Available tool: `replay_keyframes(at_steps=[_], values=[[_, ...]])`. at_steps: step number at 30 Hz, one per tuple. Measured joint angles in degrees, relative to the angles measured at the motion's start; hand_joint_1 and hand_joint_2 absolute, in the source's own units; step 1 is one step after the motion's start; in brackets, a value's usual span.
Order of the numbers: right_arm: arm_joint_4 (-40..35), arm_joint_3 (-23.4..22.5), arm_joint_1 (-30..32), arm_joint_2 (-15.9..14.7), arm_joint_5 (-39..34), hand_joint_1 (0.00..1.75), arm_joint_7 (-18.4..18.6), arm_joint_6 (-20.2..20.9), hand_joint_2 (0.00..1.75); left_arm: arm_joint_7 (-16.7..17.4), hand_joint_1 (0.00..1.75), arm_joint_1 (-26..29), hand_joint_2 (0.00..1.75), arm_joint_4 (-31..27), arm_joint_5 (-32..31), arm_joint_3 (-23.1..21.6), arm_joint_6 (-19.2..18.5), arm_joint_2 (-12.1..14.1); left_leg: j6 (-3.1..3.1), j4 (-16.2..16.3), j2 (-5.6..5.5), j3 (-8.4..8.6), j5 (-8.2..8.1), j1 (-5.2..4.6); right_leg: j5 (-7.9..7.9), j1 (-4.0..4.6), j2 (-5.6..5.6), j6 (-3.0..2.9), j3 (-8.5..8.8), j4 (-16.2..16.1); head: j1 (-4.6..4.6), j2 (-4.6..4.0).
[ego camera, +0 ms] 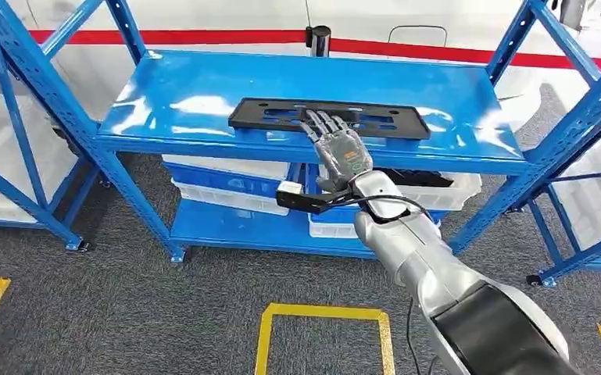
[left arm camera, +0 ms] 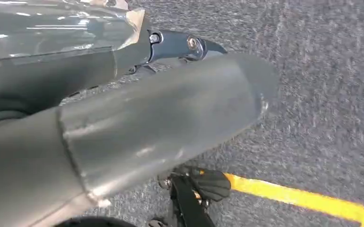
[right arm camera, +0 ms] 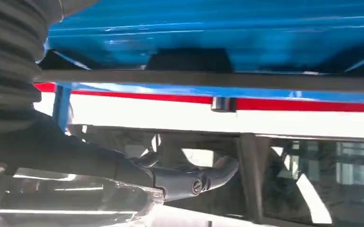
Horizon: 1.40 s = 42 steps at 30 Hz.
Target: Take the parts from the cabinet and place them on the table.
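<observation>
A long flat black part (ego camera: 266,116) with cut-outs lies near the front edge of the blue cabinet's top shelf (ego camera: 187,86). My right hand (ego camera: 340,148) reaches over that edge, its fingers spread flat on the middle of the part and not closed around it. In the right wrist view my hand's dark fingers (right arm camera: 203,177) stretch out beside the blue shelf (right arm camera: 265,42). My left hand (left arm camera: 123,132) hangs over the grey carpet with nothing in it, its thick grey thumb close to the camera.
White bins (ego camera: 227,183) stand on the lower shelf, and one at the right holds more black parts (ego camera: 422,178). Blue rack frames (ego camera: 39,117) flank the cabinet on both sides. Yellow floor markings (ego camera: 324,316) lie on the carpet in front.
</observation>
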Motion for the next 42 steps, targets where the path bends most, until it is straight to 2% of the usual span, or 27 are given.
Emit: replay_keyframes(at_steps=[1, 3, 5, 6, 7, 9, 11, 14, 16, 17, 20, 21, 22, 23, 25, 26, 27, 30, 31, 33, 34, 36, 37, 38, 39, 41, 42], values=[[-0.02, 0.0, -0.05, 0.02, 0.11, 0.0, 0.02, 0.0, 1.75, 0.0, 0.0, 0.05, 0.0, -0.02, -0.02, 0.0, -0.02, 0.02, 0.69, -0.51, 0.11, 0.43, 0.29, 0.23, -0.53, -0.27, -0.21, 0.13, -0.56, 1.02, 0.13, 0.0], [-0.02, 0.02, -0.47, 0.13, 0.5, 0.0, 0.02, 0.11, 1.75, 0.0, 0.0, 0.0, 0.0, -0.02, -0.15, 0.0, -0.04, 0.02, 1.78, -0.58, 0.1, 0.6, 0.1, -0.18, -3.55, -0.19, -0.31, -0.69, -4.05, 7.92, 0.31, 0.0], [0.0, 0.04, -0.29, 0.26, 0.94, 0.0, 0.18, 0.48, 1.75, -0.07, 0.0, -0.06, 0.0, -0.02, -0.26, 0.0, -0.04, 0.02, 2.21, -0.58, 0.06, 0.71, -0.17, -0.46, -6.47, 0.05, -0.28, -1.05, -9.2, 17.12, 0.35, 0.0], [0.0, 0.04, -0.11, 0.41, 0.98, 0.0, 0.2, 0.55, 1.75, -0.07, 0.0, -0.05, 0.0, -0.02, -0.26, 0.0, -0.04, 0.02, 2.34, -0.56, -0.02, 0.86, -0.27, -0.67, -6.63, 0.22, -0.29, -0.8, -10.67, 19.35, 0.33, 0.0], [0.02, 0.04, -0.03, 0.41, 1.01, 0.0, 0.18, 0.57, 1.75, -0.07, 0.0, 0.0, 0.0, -0.02, -0.28, 0.0, -0.04, -0.02, 2.43, -0.55, -0.14, 1.06, -0.38, -0.85, -5.69, 0.32, -0.29, -0.57, -10.52, 18.28, 0.33, 0.0], [0.0, 0.04, -0.22, 0.59, 1.07, 0.0, 0.18, 0.68, 1.75, -0.09, 0.0, 0.09, 0.0, -0.02, -0.35, 0.0, -0.04, -0.02, 2.36, -0.52, -0.27, 1.6, -0.73, -1.12, -1.44, 0.67, -0.3, -0.15, -6.64, 9.67, 0.35, 0.0], [0.0, 0.04, -0.58, 0.72, 1.18, 0.0, 0.17, 0.72, 1.75, -0.15, 0.0, 0.04, 0.0, -0.02, -0.35, 0.0, -0.04, -0.11, 1.96, -0.41, -0.31, 1.85, -1.16, -1.41, 1.52, 1.04, -0.3, -0.86, -2.73, 1.02, 0.39, 0.0], [0.0, 0.04, -0.55, 1.0, 1.16, 0.0, 0.17, 0.7, 1.75, -0.22, 0.0, -0.03, 0.0, -0.02, -0.35, 0.0, -0.04, -0.11, 1.22, -0.25, -0.37, 2.0, -1.75, -1.41, 1.65, 1.34, -0.23, -2.12, -2.26, 0.81, 0.37, 0.0], [-0.04, 0.04, -0.66, 1.2, 1.16, 0.0, 0.17, 0.61, 1.75, -0.2, 0.0, 0.03, 0.0, -0.02, -0.35, 0.0, -0.04, 0.07, 0.5, 0.27, -0.23, 1.91, -2.36, -1.03, 1.92, 0.42, -0.17, -2.94, -1.62, 0.16, 0.39, 0.0], [-0.07, 0.04, -0.78, 1.29, 1.16, 0.0, 0.17, 0.57, 1.75, -0.24, 0.0, 0.01, 0.0, -0.02, -0.37, 0.0, -0.04, 0.02, 0.08, 2.2, -0.05, 1.22, -3.52, -1.09, 1.72, 0.43, -0.15, -3.44, -1.36, 0.15, 0.17, 0.0], [-0.02, 0.04, -0.62, 1.49, 1.2, 0.0, 0.18, 0.57, 1.75, -0.26, 0.0, 0.01, 0.0, -0.02, -0.44, 0.0, -0.05, -0.02, -1.06, 14.94, -0.02, -5.59, -9.07, -0.28, 1.3, 0.43, -0.16, -4.06, -0.95, 0.16, 0.09, 0.0], [-0.02, 0.04, -0.42, 1.49, 1.36, 0.0, 0.17, 0.59, 1.75, -0.26, 0.0, 0.09, 0.0, -0.02, -0.44, 0.0, -0.07, 0.0, -1.33, 17.5, 0.01, -7.42, -9.24, -0.04, 1.23, 0.43, -0.16, -4.1, -0.83, 0.17, 0.02, 0.0], [0.0, 0.04, -0.3, 1.49, 1.36, 0.0, 0.2, 0.59, 1.75, -0.26, 0.0, 0.1, 0.0, -0.02, -0.44, 0.0, -0.04, 0.02, -1.49, 17.12, 0.09, -7.74, -8.14, 0.18, 1.07, 0.36, -0.14, -3.96, -0.71, 0.18, 0.09, 0.0], [0.0, 0.04, -0.23, 1.46, 1.4, 0.0, 0.22, 0.59, 1.75, -0.24, 0.0, 0.09, 0.0, -0.02, -0.44, 0.0, -0.04, 0.07, -1.66, 14.14, 0.24, -6.75, -5.7, 0.45, 0.87, 0.31, -0.07, -3.79, -0.49, 0.21, 0.0, 0.0], [0.0, 0.04, -0.32, 1.51, 1.55, 0.0, 0.35, 0.61, 1.75, -0.26, 0.0, 0.06, 0.0, -0.02, -0.5, 0.0, -0.06, 0.22, -1.83, 4.09, 0.38, -2.12, -0.09, 0.85, 0.43, 0.07, 0.01, -3.22, 0.18, 0.23, 0.02, 0.0], [0.0, 0.04, -0.42, 1.55, 1.73, 0.0, 0.46, 0.68, 1.75, -0.24, 0.0, 0.05, 0.0, -0.02, -0.52, 0.0, -0.04, 0.17, -1.93, 0.44, 0.56, -0.32, 0.62, 0.96, 0.16, 0.26, 0.02, -2.79, 0.35, 0.24, 0.04, 0.0], [0.0, 0.04, -0.6, 1.53, 1.88, 0.0, 0.72, 0.83, 1.75, -0.24, 0.0, -0.01, 0.0, -0.02, -0.52, 0.0, -0.07, 0.15, -1.37, -0.01, 0.1, -0.05, 0.15, 0.5, -0.06, 0.73, 0.12, -2.4, 0.22, 0.38, 0.09, 0.0], [0.0, 0.04, -0.64, 1.62, 1.88, 0.0, 1.07, 1.14, 1.75, -0.24, 0.0, -0.01, 0.0, -0.02, -0.7, 0.0, -0.07, 0.15, 0.12, 0.13, -0.01, -0.07, -0.23, -0.15, -0.15, 0.69, 0.09, -1.32, 0.42, -0.24, 0.17, 0.0], [-0.02, 0.04, -0.75, 1.64, 1.9, 0.0, 1.16, 1.14, 1.75, -0.26, 0.0, -0.02, 0.0, -0.02, -0.81, 0.0, -0.07, 0.11, 0.86, -0.63, 0.01, 0.52, 0.21, 0.19, -0.45, 1.04, 0.02, -0.83, 0.12, 0.01, 0.13, 0.0], [0.0, 0.04, -0.84, 1.62, 2.04, 0.0, 1.33, 1.22, 1.75, -0.37, 0.0, 0.02, 0.0, -0.02, -0.98, 0.0, -0.11, 0.11, 1.24, -0.84, 0.07, 0.88, 0.21, 0.02, -1.0, 0.69, -0.17, -0.84, -0.24, 1.42, 0.26, 0.0], [0.02, 0.04, -0.99, 1.62, 2.23, 0.0, 1.63, 1.38, 1.75, -0.46, 0.0, -0.02, 0.0, -0.02, -1.05, 0.0, -0.13, 0.15, 1.97, -0.89, 0.12, 1.0, 0.1, -0.02, -2.74, 0.71, -0.18, -1.33, -2.12, 5.21, 0.39, 0.0], [0.18, 0.07, -0.76, 1.51, 2.84, 0.0, 2.58, 1.79, 1.75, -0.7, 0.0, -0.08, 0.0, -0.02, -1.33, 0.0, -0.31, 0.15, 2.35, -0.88, 0.11, 1.2, -0.14, -0.2, -5.73, 0.67, -0.18, -1.87, -6.63, 13.48, 0.35, 0.0], [0.37, 0.09, -0.33, 1.44, 3.08, 0.0, 3.28, 2.03, 1.75, -0.79, 0.0, -0.07, 0.0, -0.02, -1.55, 0.0, -0.42, 0.15, 2.47, -0.84, 0.03, 1.33, -0.34, -0.33, -6.82, 0.8, -0.17, -1.7, -9.77, 18.53, 0.42, 0.0], [0.57, 0.09, -0.1, 1.31, 3.11, 0.0, 3.67, 2.45, 1.75, -0.87, 0.0, -0.07, 0.0, -0.02, -1.68, 0.0, -0.42, 0.11, 2.42, -0.84, -0.11, 1.52, -0.48, -0.44, -6.32, 0.8, -0.17, -1.43, -10.45, 18.87, 0.39, 0.0], [0.72, 0.09, 0.08, 1.18, 3.24, 0.0, 4.18, 2.54, 1.75, -0.87, 0.0, 0.0, 0.0, -0.02, -1.79, 0.0, -0.42, 0.09, 2.4, -0.79, -0.21, 1.75, -0.7, -0.54, -4.84, 0.79, -0.18, -1.06, -9.77, 16.69, 0.35, 0.0], [0.96, 0.09, 0.07, 1.01, 3.3, 0.0, 4.98, 2.91, 1.75, -0.87, 0.0, 0.02, 0.0, -0.02, -2.27, 0.0, -0.42, 0.07, 2.07, -0.75, -0.33, 2.48, -1.23, -0.61, 0.17, 0.81, -0.2, -0.46, -5.26, 6.27, 0.44, 0.0], [1.05, 0.09, 0.05, 0.89, 3.43, 0.0, 5.51, 3.17, 1.75, -0.87, 0.0, -0.03, 0.0, -0.02, -2.32, 0.0, -0.42, 0.04, 1.79, -0.75, -0.35, 2.69, -1.55, -0.63, 2.09, 0.82, -0.29, -0.61, -3.07, 1.16, 0.48, 0.0]])
